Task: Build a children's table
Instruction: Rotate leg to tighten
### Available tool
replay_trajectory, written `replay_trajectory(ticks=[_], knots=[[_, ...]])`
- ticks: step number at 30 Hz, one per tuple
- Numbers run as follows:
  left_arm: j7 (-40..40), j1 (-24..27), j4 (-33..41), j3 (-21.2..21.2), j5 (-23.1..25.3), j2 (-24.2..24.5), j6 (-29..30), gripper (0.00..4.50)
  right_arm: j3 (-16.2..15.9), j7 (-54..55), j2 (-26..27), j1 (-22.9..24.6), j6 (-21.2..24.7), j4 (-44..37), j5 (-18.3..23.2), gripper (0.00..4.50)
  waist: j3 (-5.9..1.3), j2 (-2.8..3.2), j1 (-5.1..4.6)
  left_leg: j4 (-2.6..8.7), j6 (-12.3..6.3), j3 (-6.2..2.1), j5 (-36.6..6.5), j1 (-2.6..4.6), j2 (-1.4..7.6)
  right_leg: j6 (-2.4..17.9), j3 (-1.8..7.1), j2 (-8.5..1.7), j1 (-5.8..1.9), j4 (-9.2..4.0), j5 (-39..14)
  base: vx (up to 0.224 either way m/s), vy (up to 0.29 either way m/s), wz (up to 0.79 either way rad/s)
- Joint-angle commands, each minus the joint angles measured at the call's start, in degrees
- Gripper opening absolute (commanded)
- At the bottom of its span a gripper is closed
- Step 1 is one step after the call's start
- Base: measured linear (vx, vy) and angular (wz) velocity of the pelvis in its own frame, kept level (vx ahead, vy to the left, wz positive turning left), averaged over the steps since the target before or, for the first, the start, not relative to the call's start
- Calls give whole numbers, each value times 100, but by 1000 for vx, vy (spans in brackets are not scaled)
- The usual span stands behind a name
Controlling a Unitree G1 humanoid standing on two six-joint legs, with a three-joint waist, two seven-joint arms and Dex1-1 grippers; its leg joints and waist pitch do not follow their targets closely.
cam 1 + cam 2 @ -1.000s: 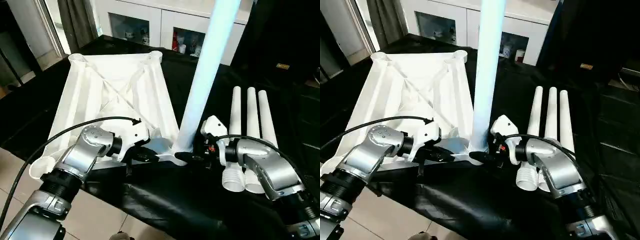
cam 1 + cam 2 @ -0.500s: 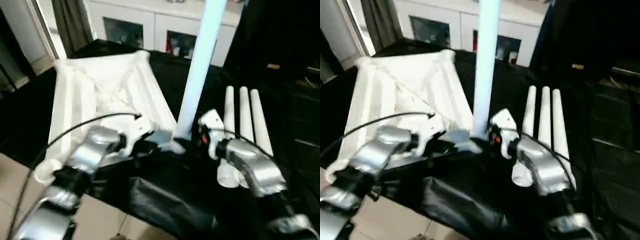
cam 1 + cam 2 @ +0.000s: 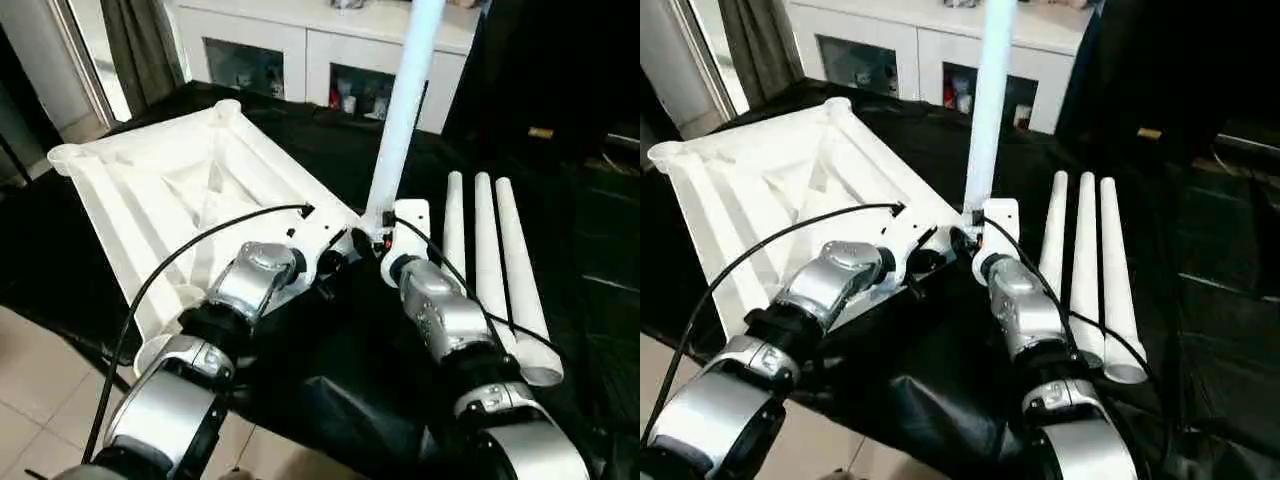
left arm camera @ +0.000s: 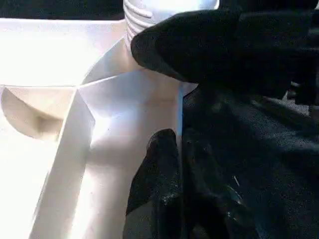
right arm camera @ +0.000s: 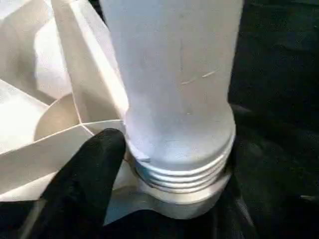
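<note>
Leg standing in tabletop corner socket, both grippers at its base.

Tabletop (image 3: 170, 190) lies underside up on black cloth (image 3: 330, 400), ribs showing; one leg (image 3: 400, 110) stands upright in the near corner socket (image 5: 174, 199), ribbed end seated there. Three spare legs (image 3: 497, 260) lie side by side on the cloth to the right, apart from the tabletop. Right gripper (image 5: 164, 199): fingers spread either side of the leg's base, one black finger (image 5: 84, 174) against the ribbed collar; a firm clamp can't be told. Left gripper (image 4: 169, 194): fingers pressed together, on the tabletop's rim just beside the socket. White cabinet (image 3: 300, 50) behind.
</note>
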State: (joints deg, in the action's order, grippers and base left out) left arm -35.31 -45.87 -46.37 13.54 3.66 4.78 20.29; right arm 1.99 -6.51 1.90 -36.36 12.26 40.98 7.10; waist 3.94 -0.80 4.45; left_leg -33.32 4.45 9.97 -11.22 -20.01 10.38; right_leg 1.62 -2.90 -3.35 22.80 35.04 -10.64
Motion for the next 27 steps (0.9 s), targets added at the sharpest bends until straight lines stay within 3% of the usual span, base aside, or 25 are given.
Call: replay_trajectory(ticks=[1,6,11,13,15,16,20,22,23,27], knots=[[60,-52,-169,-23,18,-44,-98,0,-165,-263,91,45,82,270,34,398,-322,13,19,415,-157,-94,-1101,-6,229,966,292,-520,-265,-526,-1610,0,0,0],[-226,7,-133,32,19,88,-192,0,-172,-733,-166,94,81,0,76,442,-317,-16,30,424,-227,-95,-1090,-9,236,906,288,-514,-262,-540,-1771,0,0,0],[-725,135,28,151,19,324,-313,0,-357,-1552,-711,312,209,-583,69,442,-328,-22,77,405,-336,-87,-827,-20,237,939,286,-507,-290,-519,-1427,0,0,0],[-1005,217,154,228,19,467,-419,0,-507,-2051,-1046,461,269,-955,75,442,-343,7,105,392,-406,-84,-639,-25,247,1045,291,-506,-290,-466,-1018,0,0,0],[-1485,369,398,343,-28,665,-691,0,-677,-2650,-1416,637,312,-1349,111,442,-344,-13,106,390,-463,-91,-568,-46,257,1137,274,-502,-313,-432,-714,0,0,0],[-1657,424,492,377,-51,737,-757,0,-730,-2887,-1545,700,326,-1485,127,442,-342,18,103,382,-485,-85,-583,-44,263,1177,275,-504,-315,-432,-626,0,0,0],[-2448,681,973,483,-264,1014,-952,0,-905,-3540,-1942,904,264,-1902,142,442,-328,27,106,390,-485,-84,-674,-36,291,1309,288,-522,-309,-417,-580,0,0,0],[-2804,803,1242,547,-342,1207,-914,0,-1019,-3963,-2185,1018,370,-2189,224,442,-336,44,107,384,-457,-66,-769,5,288,1363,286,-508,-285,-421,-660,0,0,0],[-2899,835,1309,567,-358,1260,-911,0,-1056,-4068,-2250,1046,407,-2260,243,442,-334,35,123,388,-469,-75,-670,-26,306,1367,292,-516,-312,-396,-524,0,0,0],[-3340,997,1641,653,-454,1512,-873,0,-1257,-4588,-2544,1171,518,-2551,301,442,-334,30,148,384,-483,-70,-644,-22,309,1393,290,-512,-311,-376,-416,0,0,0]])
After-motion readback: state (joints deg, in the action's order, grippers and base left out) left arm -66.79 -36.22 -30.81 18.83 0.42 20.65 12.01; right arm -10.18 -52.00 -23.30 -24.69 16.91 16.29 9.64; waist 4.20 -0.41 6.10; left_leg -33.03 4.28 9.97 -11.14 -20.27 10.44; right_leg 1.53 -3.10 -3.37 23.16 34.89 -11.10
